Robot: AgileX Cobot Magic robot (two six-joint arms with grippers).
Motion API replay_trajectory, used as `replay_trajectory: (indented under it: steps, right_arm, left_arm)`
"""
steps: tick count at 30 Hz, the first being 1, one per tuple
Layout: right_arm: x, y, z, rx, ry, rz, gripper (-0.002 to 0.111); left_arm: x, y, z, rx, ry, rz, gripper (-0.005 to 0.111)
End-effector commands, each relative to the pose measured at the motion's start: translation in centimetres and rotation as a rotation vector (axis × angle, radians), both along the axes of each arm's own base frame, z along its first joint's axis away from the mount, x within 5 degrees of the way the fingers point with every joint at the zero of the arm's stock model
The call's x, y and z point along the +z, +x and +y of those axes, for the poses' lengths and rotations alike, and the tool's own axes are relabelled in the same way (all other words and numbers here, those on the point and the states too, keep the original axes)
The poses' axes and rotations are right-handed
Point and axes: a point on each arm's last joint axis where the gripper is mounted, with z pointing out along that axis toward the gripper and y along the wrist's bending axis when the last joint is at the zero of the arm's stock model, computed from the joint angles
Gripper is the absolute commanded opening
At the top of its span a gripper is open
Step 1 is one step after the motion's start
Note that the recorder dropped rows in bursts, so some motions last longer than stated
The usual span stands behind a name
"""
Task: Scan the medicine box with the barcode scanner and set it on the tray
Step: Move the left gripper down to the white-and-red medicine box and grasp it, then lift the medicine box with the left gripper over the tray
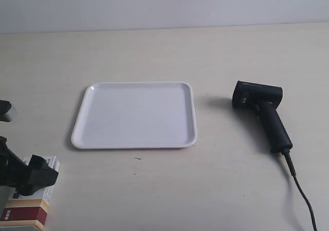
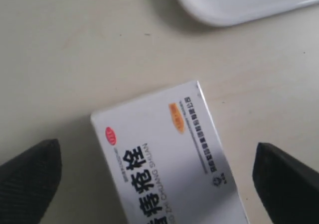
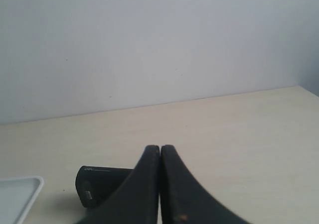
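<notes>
Nothing is done yet — the box (image 2: 167,159) lies on the table at the exterior view's lower left, between the wide-open left gripper (image 2: 157,176); the right gripper (image 3: 160,184) is closed, empty; scanner (image 1: 262,113) untouched at right; tray (image 1: 134,141) bare — centre.

Left pincer (image 2: 157,176): two matte black fingers (image 2: 30,176), finely textured, tips blunt and wedge-shaped. Right pincer (image 3: 160,148): two smooth black fingers (image 3: 172,194), curved, tapering to rounded tips. Black angular wrist block (image 1: 31,177).
</notes>
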Motion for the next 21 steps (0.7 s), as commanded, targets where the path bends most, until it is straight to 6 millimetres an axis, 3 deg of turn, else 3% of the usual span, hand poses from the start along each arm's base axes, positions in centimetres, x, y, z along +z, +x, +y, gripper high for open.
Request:
replay_trajectory:
  steps: [1,8,10,12,14,17,21]
  right_arm:
    - [0.0,0.0,0.0,-0.001,-0.005,-0.020,0.000]
    - [0.1,0.0,0.0,-0.001,-0.005,-0.026,0.000]
    - [0.1,0.0,0.0,-0.001,-0.005,-0.026,0.000]
    - [0.1,0.0,0.0,-0.001,-0.005,-0.026,0.000]
    - [0.1,0.0,0.0,-0.001,-0.005,-0.026,0.000]
    - [0.1,0.0,0.0,-0.001,-0.003,-0.025,0.000]
    - [0.2,0.0,0.0,0.002,0.054,-0.026,0.000]
  left_arm:
    - [-0.9,0.2,-0.2,-0.029,0.007,0.012,0.105]
    - [-2.0,0.4,-0.5,-0.025,-0.015,0.051,0.104]
    - [-2.0,0.5,-0.6,-0.010,-0.025,0.056,0.098]
    - [-1.9,0.8,-0.7,-0.015,-0.033,0.053,0.085]
    - [-1.8,0.9,-0.7,-0.015,-0.034,0.048,0.058]
    - [-1.5,1.3,-0.8,-0.018,-0.042,0.037,0.002]
    - [0.5,2.2,-2.1,-0.089,-0.149,0.029,0.002]
